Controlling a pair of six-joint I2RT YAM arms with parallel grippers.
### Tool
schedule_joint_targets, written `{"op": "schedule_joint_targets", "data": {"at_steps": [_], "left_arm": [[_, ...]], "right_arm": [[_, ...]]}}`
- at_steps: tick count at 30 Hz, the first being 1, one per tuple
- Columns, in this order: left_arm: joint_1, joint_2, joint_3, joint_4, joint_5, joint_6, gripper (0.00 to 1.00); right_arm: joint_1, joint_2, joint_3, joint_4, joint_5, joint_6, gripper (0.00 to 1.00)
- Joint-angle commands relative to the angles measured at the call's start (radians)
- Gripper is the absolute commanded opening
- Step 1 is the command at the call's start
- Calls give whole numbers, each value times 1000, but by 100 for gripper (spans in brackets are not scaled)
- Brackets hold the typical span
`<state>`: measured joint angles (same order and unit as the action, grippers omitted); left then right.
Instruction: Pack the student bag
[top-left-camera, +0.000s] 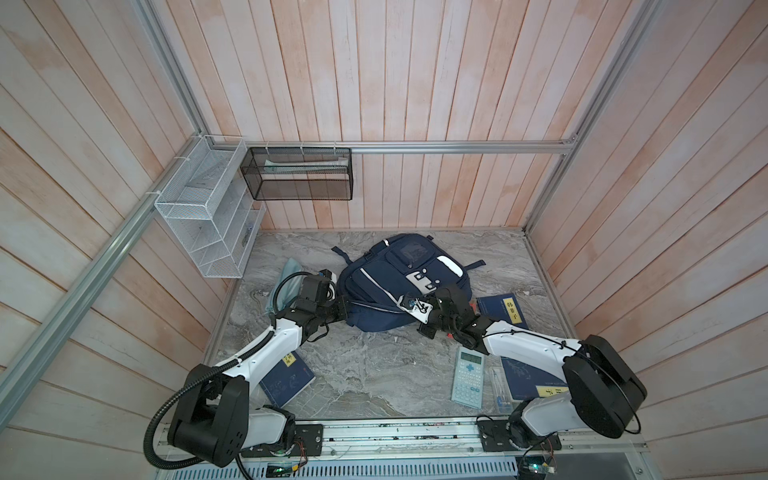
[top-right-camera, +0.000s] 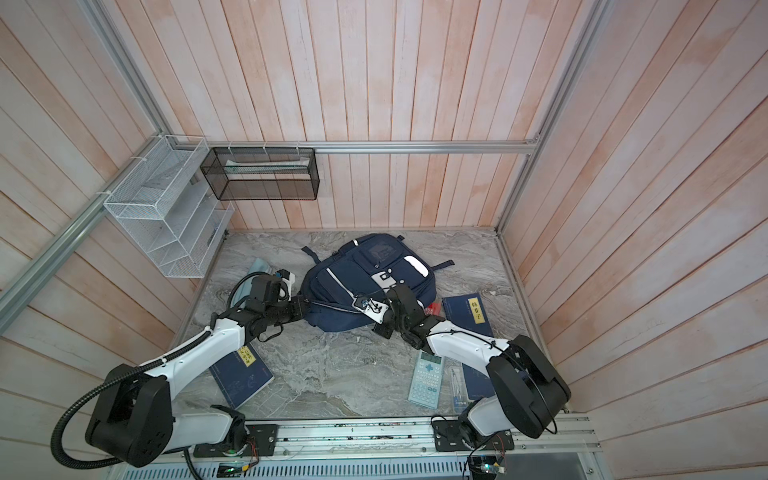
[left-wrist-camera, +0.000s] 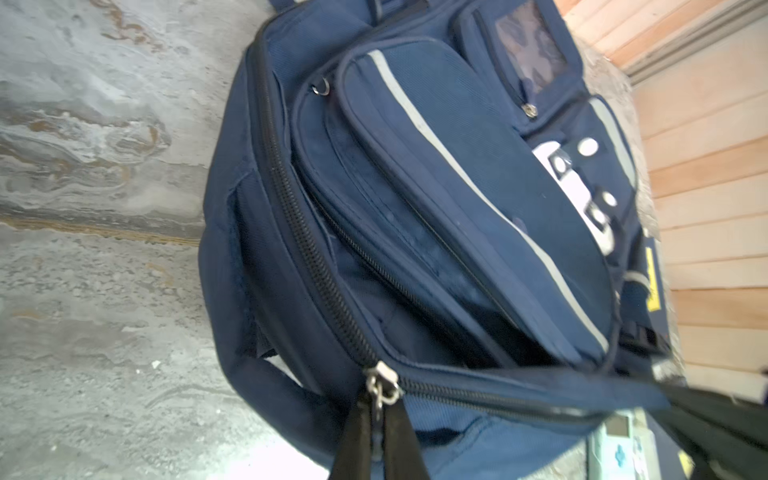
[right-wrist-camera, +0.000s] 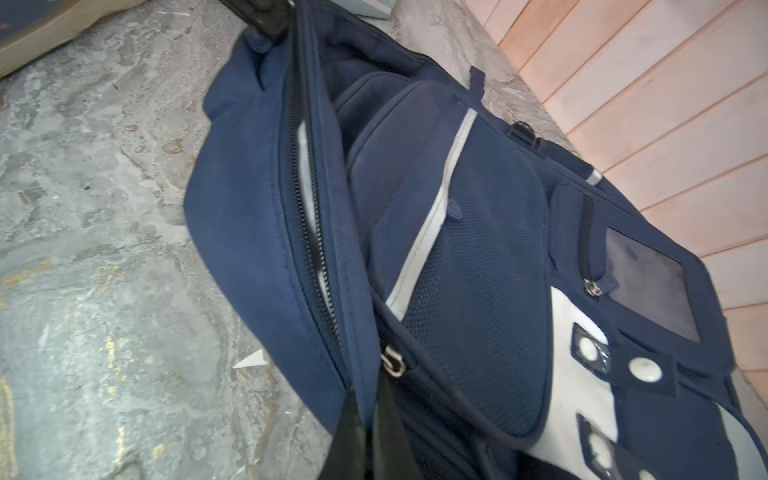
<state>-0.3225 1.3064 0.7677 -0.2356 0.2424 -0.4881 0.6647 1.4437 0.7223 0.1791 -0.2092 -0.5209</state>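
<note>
Nearest to us, the left tool (left-wrist-camera: 379, 403) is pressed together, pinching the metal zip pull (left-wrist-camera: 380, 384) on the main zip of the student bag (top-left-camera: 386, 286). We see the navy bag lying front-up on the grey marbled counter (top-left-camera: 374, 374), held between both arms, with its main zip gaping a little. At the bag's near right corner, the right tool (right-wrist-camera: 368, 395) is pressed together against the zip edge, just beside a metal slider (right-wrist-camera: 392, 361). We cannot tell whether it grips that slider or only fabric. Just right of the bag lies a navy book (top-left-camera: 503, 309). On the bag's near side, well apart from it, lie a pale calculator (top-left-camera: 468, 376) and a second navy book (top-left-camera: 289, 380).
</note>
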Motion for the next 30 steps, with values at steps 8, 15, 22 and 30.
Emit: {"op": "schedule_joint_targets", "data": {"at_steps": [8, 15, 22, 30], "left_arm": [[-218, -164, -45, 13, -40, -186, 0], [-335, -42, -12, 129, -11, -248, 0], [-367, -7, 24, 143, -16, -252, 0], [-307, -30, -18, 116, -19, -227, 0]], "right_arm": [[-68, -125, 32, -124, 51, 65, 52], [32, -209, -9, -108, -100, 142, 61], [133, 42, 109, -58, -21, 183, 61], [154, 157, 188, -194, 35, 120, 1]]}}
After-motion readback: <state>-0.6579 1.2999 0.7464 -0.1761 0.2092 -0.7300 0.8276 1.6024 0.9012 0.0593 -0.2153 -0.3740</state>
